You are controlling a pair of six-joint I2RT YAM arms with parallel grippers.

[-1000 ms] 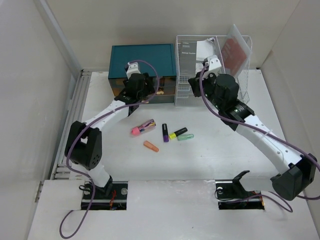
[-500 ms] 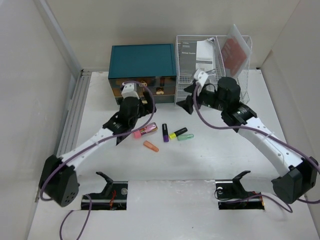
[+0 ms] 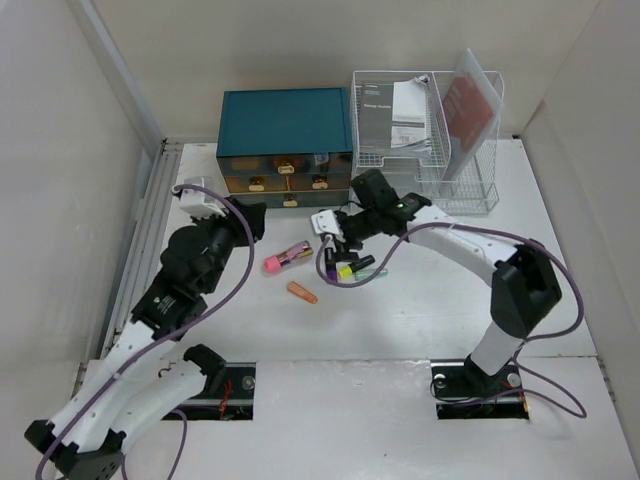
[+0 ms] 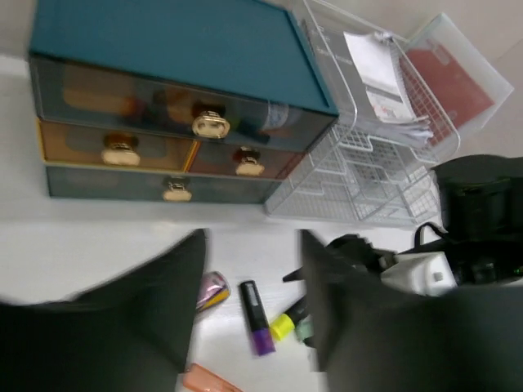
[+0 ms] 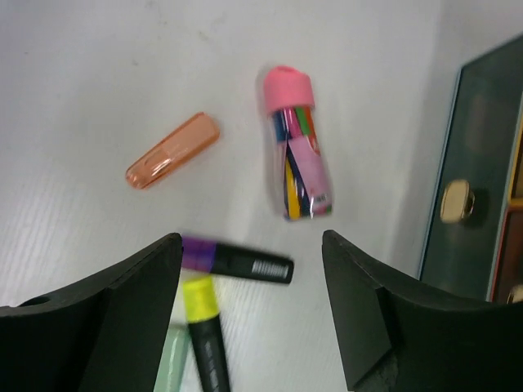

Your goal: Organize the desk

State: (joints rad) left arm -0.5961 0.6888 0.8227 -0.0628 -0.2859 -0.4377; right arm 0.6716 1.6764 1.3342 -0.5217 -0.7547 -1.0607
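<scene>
On the white desk [image 3: 430, 310] lie a purple highlighter [image 3: 330, 262], a yellow one [image 3: 355, 266], a pale green one [image 3: 372, 273], an orange one [image 3: 302, 292] and a pink-capped pen case [image 3: 286, 257]. My right gripper [image 3: 335, 243] is moving, open, well above the desk, and the purple highlighter [image 5: 237, 261] lies beyond its jaws with the yellow highlighter [image 5: 204, 327] beside it; nothing is gripped. My left gripper [image 3: 250, 218] is open and empty, raised to the left of the pens, with the purple highlighter [image 4: 255, 318] seen through its gap.
A teal drawer box [image 3: 285, 120] with gold knobs stands at the back, its drawers shut. A white wire rack [image 3: 425, 120] holding papers and a red folder stands to its right. Side walls close in the desk left and right.
The left arm pulled back from the drawer box toward the near left. The right arm swung down from the rack toward the highlighters and opened its jaws.
</scene>
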